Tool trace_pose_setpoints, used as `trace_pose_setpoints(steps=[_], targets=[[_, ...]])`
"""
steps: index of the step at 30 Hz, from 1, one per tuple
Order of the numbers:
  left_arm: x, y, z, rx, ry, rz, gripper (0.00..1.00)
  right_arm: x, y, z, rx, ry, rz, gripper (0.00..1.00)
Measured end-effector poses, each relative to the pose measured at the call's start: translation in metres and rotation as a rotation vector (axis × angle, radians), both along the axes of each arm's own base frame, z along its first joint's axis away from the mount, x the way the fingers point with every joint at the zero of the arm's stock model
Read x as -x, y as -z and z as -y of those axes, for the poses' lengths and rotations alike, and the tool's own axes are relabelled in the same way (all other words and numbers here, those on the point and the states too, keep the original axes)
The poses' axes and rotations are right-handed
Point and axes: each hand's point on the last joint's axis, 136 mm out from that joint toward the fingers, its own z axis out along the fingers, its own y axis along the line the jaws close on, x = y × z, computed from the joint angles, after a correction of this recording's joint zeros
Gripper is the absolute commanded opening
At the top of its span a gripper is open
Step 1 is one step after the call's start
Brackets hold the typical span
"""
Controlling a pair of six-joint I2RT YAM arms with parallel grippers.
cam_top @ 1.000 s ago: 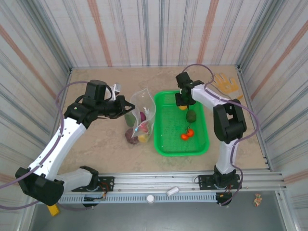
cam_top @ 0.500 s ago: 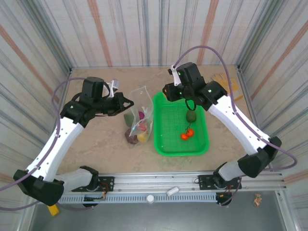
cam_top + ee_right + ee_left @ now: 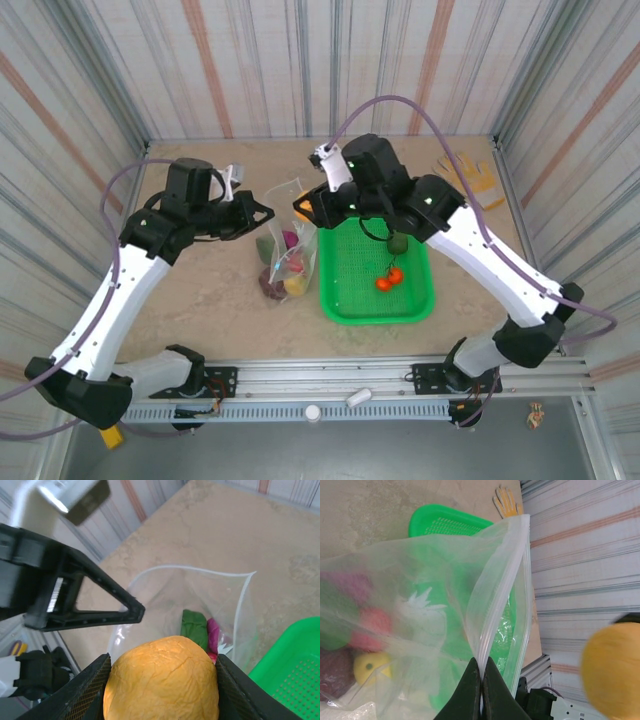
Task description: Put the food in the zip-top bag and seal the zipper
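Observation:
My left gripper [image 3: 481,677] is shut on the zipper [image 3: 492,610] and holds one lip of the clear zip-top bag [image 3: 291,243] up, so its mouth [image 3: 195,587] gapes. Inside lie a dark green piece [image 3: 194,626], a magenta piece [image 3: 215,631], and red and yellow food [image 3: 370,666]. My right gripper [image 3: 162,695] is shut on a round orange fruit [image 3: 162,682] directly above the open mouth, close to the left gripper [image 3: 262,212]. The same orange fruit [image 3: 612,667] shows at the right of the left wrist view.
A green mesh basket [image 3: 350,292] stands right of the bag and holds a dark green fruit [image 3: 397,241] and red tomatoes [image 3: 388,279]. A yellow glove [image 3: 470,175] lies at the back right. Striped walls enclose the table.
My right arm has swung left from over the basket to above the bag's mouth, carrying the orange fruit. The left gripper has kept its hold on the bag's lip.

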Motion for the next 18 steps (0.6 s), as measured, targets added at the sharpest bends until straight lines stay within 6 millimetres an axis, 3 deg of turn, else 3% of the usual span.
trace_pose_setpoints(steps=[6, 13, 18], targets=[[0.001, -0.002, -0.002, -0.006, -0.001, 0.012, 0.00, -0.014, 0.045, -0.020, 0.103, 0.026, -0.057, 0.52], [0.001, -0.003, -0.005, -0.023, -0.010, 0.021, 0.00, -0.034, 0.069, -0.026, 0.219, 0.094, -0.057, 0.59], [-0.001, -0.004, -0.008, -0.038, -0.024, 0.031, 0.00, -0.044, 0.081, -0.026, 0.316, 0.144, -0.029, 0.77]])
